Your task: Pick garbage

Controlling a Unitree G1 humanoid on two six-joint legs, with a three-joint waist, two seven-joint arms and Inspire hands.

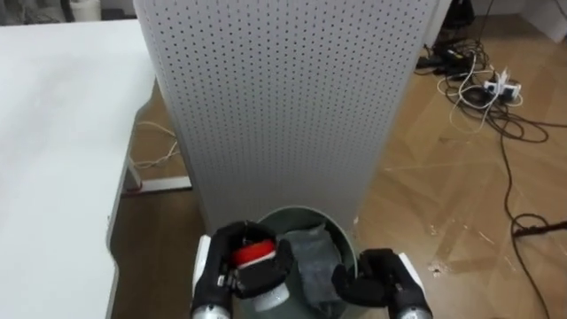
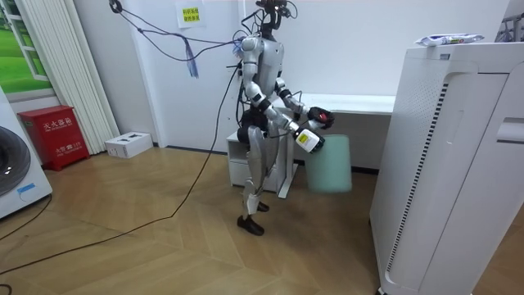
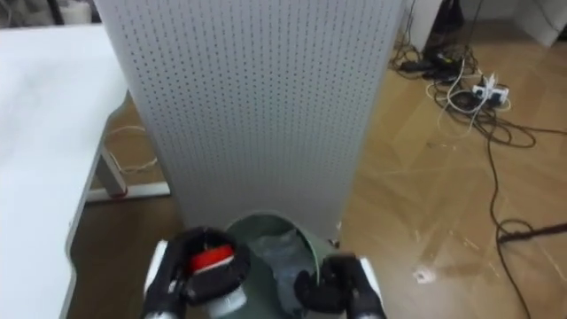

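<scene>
A round green bin (image 1: 341, 237) is held up off the wood floor right in front of me, with grey cloth (image 1: 314, 257) lying inside it. My left hand (image 1: 232, 276) is over the bin's left rim, its fingers curled round a thing with a red top (image 1: 252, 254); its lower part is pale and mostly hidden by the fingers. My right hand (image 1: 383, 282) is at the bin's right rim with curled fingers and the rim gripped in them. In the room view I stand facing the pale green bin (image 2: 329, 164) with the red-topped thing (image 2: 326, 120) held above it.
A tall white perforated panel (image 1: 283, 97) rises just behind the bin. A white table (image 1: 62, 133) runs along my left. Cables and a power strip (image 1: 496, 89) lie on the floor at the far right. In the room view a big white appliance (image 2: 458, 164) stands nearer the camera than the bin.
</scene>
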